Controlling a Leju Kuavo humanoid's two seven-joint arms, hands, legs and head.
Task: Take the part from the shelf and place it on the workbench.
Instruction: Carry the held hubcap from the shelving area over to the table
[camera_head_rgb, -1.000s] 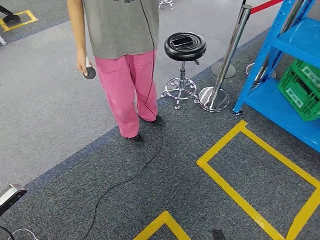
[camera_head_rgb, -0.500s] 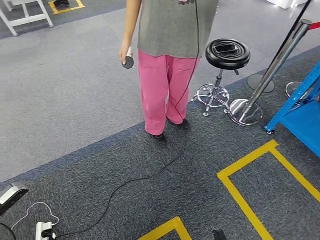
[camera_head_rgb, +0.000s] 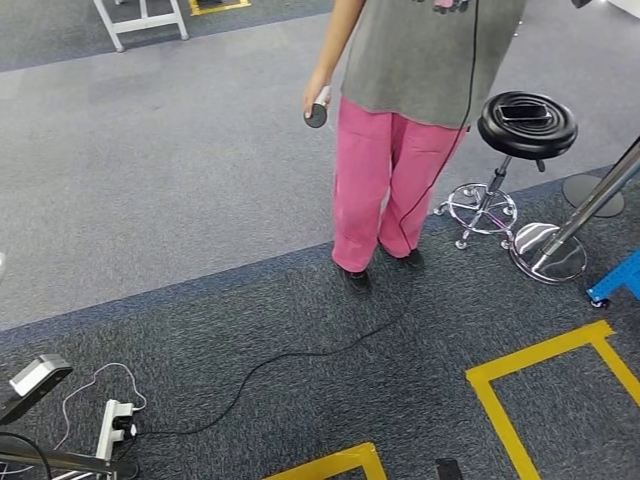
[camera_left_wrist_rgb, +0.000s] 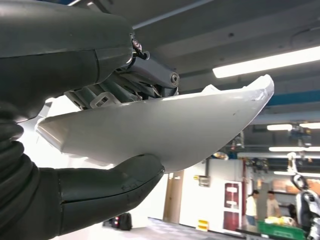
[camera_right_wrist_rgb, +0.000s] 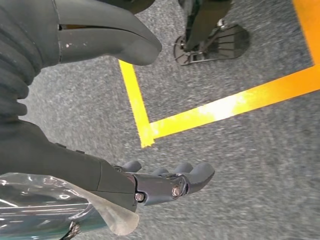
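Left hand (camera_left_wrist_rgb: 94, 125) clamped on the part (camera_left_wrist_rgb: 158, 127): a long, curved white shell pinched between the thick grey thumb (camera_left_wrist_rgb: 113, 187) on one face and the darker fingers (camera_left_wrist_rgb: 151, 75) on the other, one pointed end jutting well past the hand. Behind it, ceiling strip lights and a far workshop wall.

Right hand (camera_right_wrist_rgb: 113, 115) holding nothing, hanging above dark grey carpet (camera_right_wrist_rgb: 245, 165); thumb (camera_right_wrist_rgb: 109, 35) held well apart from the fingers (camera_right_wrist_rgb: 177, 182), which lie side by side, nearly straight. Below it, a corner of yellow floor tape (camera_right_wrist_rgb: 147, 132). Clear plastic film (camera_right_wrist_rgb: 49, 200) seen at the wrist.

In the head view, a person in pink trousers (camera_head_rgb: 381, 190) and grey shirt at centre far, a small round black device (camera_head_rgb: 316, 115) in one hand. To the right, a black round stool (camera_head_rgb: 527, 124) with a phone lying on its seat, then a chrome post base (camera_head_rgb: 548, 252) and a blue shelf foot (camera_head_rgb: 615, 285) at the right edge. Black cable (camera_head_rgb: 302, 355) trailing across the carpet from the person to a white power strip (camera_head_rgb: 112, 430) at near left. Yellow tape outline (camera_head_rgb: 543, 350) at near right.
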